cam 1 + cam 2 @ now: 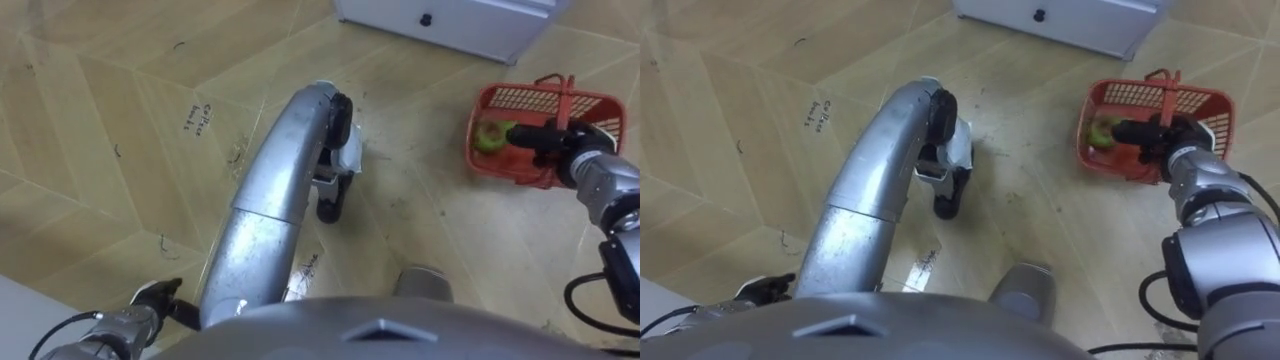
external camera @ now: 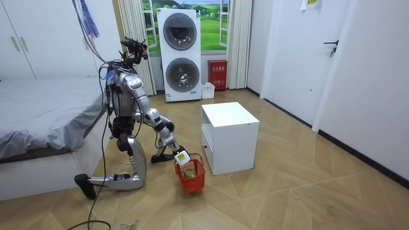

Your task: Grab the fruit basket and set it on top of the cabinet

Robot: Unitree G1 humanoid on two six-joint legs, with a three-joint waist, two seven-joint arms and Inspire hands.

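Wide herringbone wood floor (image 2: 307, 191) right across the room, and the robot is down on one knee on it, one shin flat along the boards. Behind it sits a big bed (image 2: 38, 108) under a grey cover, tight against the room view's left. At the back wall there's a stacked pair of white washing machines (image 2: 182, 51), and a small red box (image 2: 218, 70) stands just beside them. White doors and walls run down the room view's right.

Middle of the floor, a low white cabinet (image 2: 230, 137) with a drawer knob on its face. Just beside it, on the robot's side, is the fruit basket (image 1: 520, 97). It's red mesh and appears to be down on the boards, with its handle (image 1: 566, 95) standing upright. A green fruit (image 1: 490, 136) lies inside, at the left end.

The right hand (image 1: 548, 137) is stretched out over the basket, dark fingers across its mouth at the foot of the handle. Clasped or just resting there, I cannot tell. The left hand (image 1: 158, 295) hangs low by the robot's side, above the floor, and its fingers are wide open. A few dark scribbles (image 1: 198, 117) mark the boards nearby.
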